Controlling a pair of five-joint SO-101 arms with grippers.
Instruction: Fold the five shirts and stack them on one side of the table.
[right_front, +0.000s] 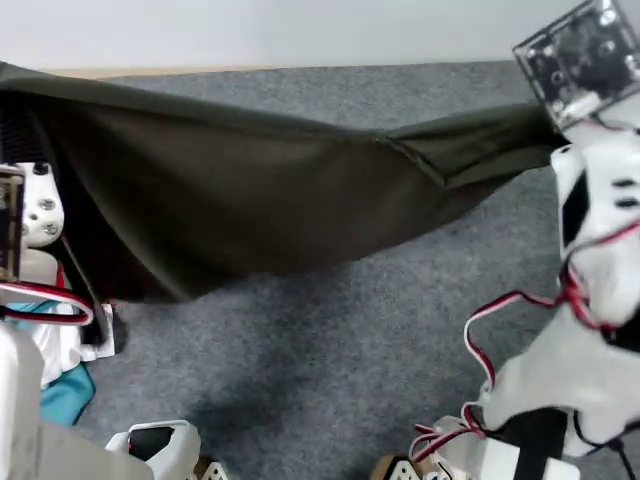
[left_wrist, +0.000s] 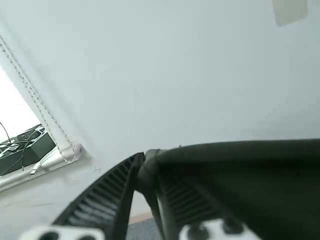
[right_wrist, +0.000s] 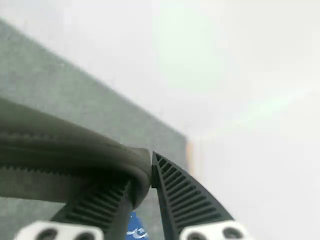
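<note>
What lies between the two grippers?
The dark shirt, stretched from the left gripper to the right gripper above the grey table; the high view shows it.

You see a pale wall (left_wrist: 175, 65). A window (left_wrist: 10, 107) with a bead cord (left_wrist: 34, 91) opens beside the wall, and a wooden strip (right_front: 160, 70) runs along its foot.

shirt (right_front: 260, 200): I see it up off the desk (right_front: 330, 380), stretched across from the left side to the right, its body hanging below the held top edge.
left end: pinched between the left jaws, on the left arm (right_front: 30, 220) at the desk's left edge.
right end: pinched between the right jaws, on the right arm (right_front: 600, 200) at the far right.
bunched cloth (right_front: 65, 395): on the desk at my near left, partly under the left arm.
wall (right_front: 300, 30): behind the desk's far edge.
</note>
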